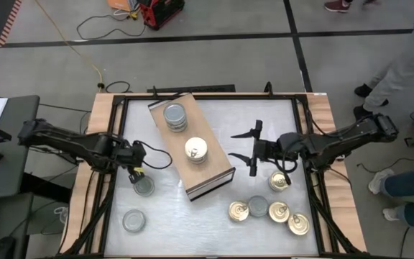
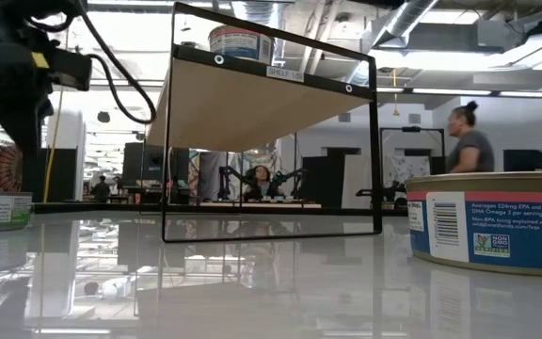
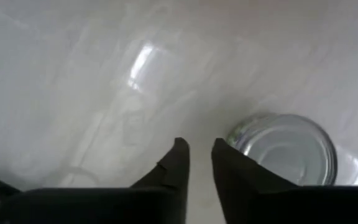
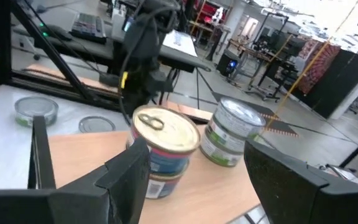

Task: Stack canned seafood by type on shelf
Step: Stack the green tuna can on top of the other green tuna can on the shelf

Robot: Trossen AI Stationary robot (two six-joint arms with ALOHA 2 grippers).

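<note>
Light-wood shelf [image 1: 207, 169] lies diagonally mid-worktop [image 1: 214, 216], carrying a silver-top stack [image 1: 175, 116] and a gold-top stack [image 1: 196, 150]. My left gripper [image 1: 136, 173] sits low beside a silver tin [image 1: 144, 186]; its fingers [image 3: 173, 168] are nearly together with nothing between them, tin just beside. Another silver tin [image 1: 134, 220] sits nearer the front edge. Right gripper [image 1: 252, 150] hovers off the shelf's side, fingers spread, empty. Four gold-top tins [image 1: 268, 208] are clustered front right.
</note>
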